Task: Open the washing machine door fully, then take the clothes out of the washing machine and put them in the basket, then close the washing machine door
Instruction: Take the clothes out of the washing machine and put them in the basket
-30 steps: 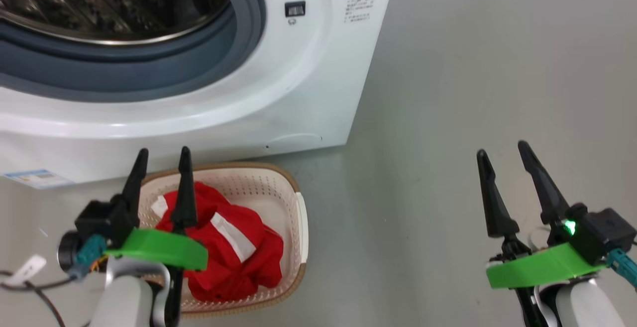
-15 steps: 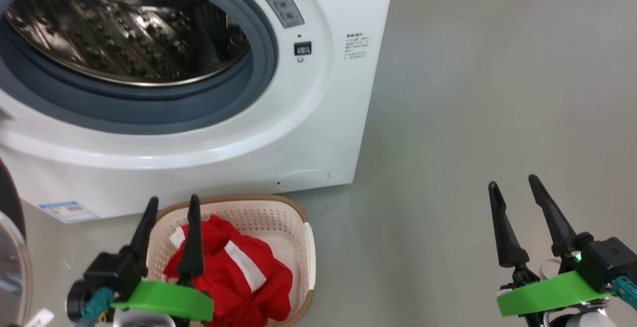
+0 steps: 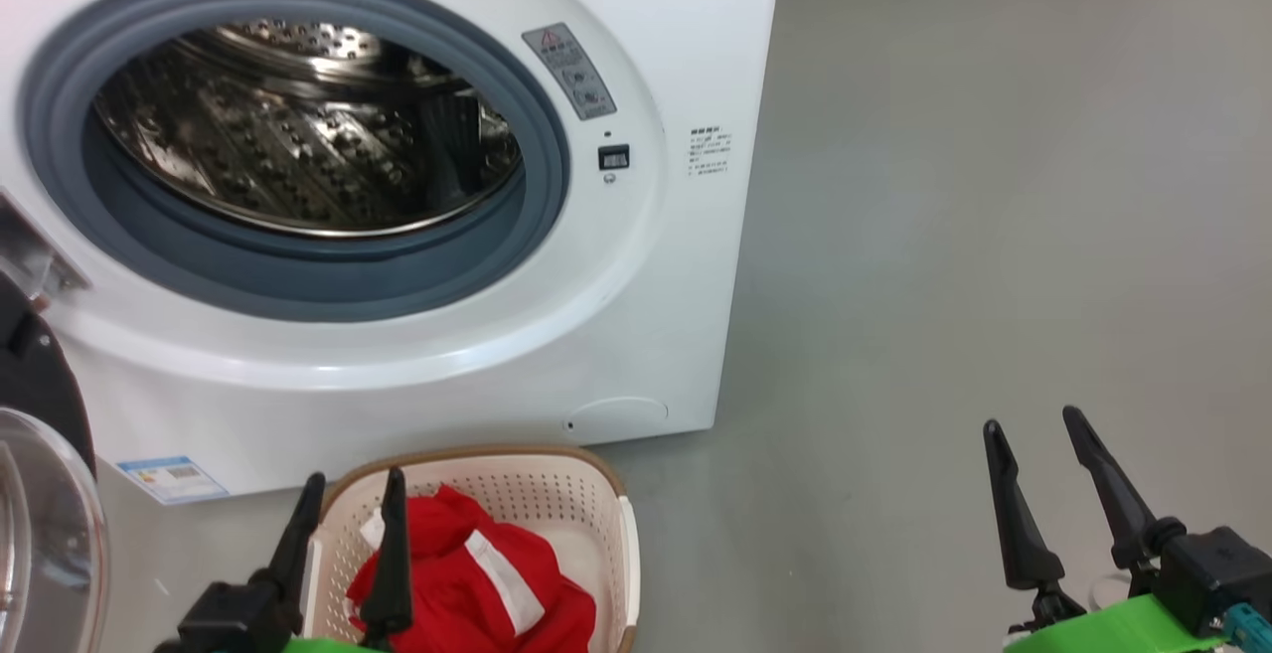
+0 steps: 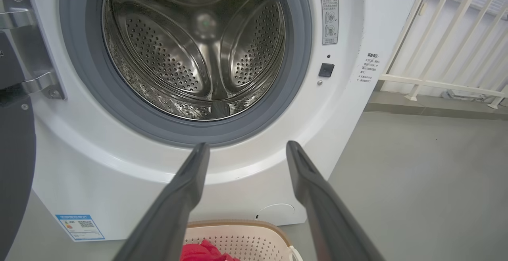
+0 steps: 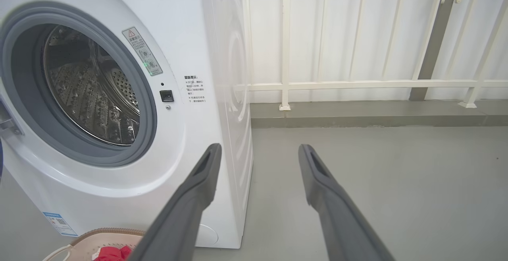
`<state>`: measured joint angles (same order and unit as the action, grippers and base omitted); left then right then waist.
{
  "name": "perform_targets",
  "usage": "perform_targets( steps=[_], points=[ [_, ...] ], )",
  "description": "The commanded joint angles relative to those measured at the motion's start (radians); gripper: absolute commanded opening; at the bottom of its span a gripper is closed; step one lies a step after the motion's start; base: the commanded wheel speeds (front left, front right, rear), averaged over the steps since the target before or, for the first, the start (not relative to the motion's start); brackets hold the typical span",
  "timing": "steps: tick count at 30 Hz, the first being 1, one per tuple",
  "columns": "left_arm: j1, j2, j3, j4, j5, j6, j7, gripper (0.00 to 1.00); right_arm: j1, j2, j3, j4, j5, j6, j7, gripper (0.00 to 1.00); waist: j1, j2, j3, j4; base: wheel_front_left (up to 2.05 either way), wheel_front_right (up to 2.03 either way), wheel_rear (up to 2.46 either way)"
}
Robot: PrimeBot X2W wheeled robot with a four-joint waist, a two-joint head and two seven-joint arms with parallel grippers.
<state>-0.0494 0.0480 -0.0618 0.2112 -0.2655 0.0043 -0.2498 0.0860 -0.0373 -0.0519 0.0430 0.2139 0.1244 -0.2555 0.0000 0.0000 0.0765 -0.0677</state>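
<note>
The washer (image 3: 636,335) stood with its door (image 3: 50,524) swung open at its left side. The basket (image 3: 561,479) sat on the floor just before it, holding the red clothes (image 3: 457,593). The left tool (image 3: 356,479) and right tool (image 3: 1032,421) gaped wide, gripping nothing.

Head view looks down on washing machine (image 3: 397,405) and basket (image 3: 542,504). Wrist views sit low, facing the same drum (image 4: 190,54) — left squarely, right obliquely.
</note>
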Motion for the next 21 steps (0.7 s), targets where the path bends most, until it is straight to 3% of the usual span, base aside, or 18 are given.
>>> perform_targets(
  steps=[1, 21],
  points=[
    [-0.003, 0.006, 0.029, -0.028, -0.003, 0.009, -0.012, 1.00, -0.007, -0.013, 0.018, -0.028, -0.010, 0.006, -0.006, 1.00, 0.0000, 0.0000, -0.021, 0.000, 0.00, 0.00, 0.00],
    [0.067, 0.030, 0.015, -0.083, 0.015, 0.050, 0.013, 1.00, 0.053, -0.013, -0.005, -0.048, -0.011, 0.006, -0.006, 1.00, 0.0000, 0.0000, -0.080, -0.013, 0.00, 0.00, 0.00]
  ],
)
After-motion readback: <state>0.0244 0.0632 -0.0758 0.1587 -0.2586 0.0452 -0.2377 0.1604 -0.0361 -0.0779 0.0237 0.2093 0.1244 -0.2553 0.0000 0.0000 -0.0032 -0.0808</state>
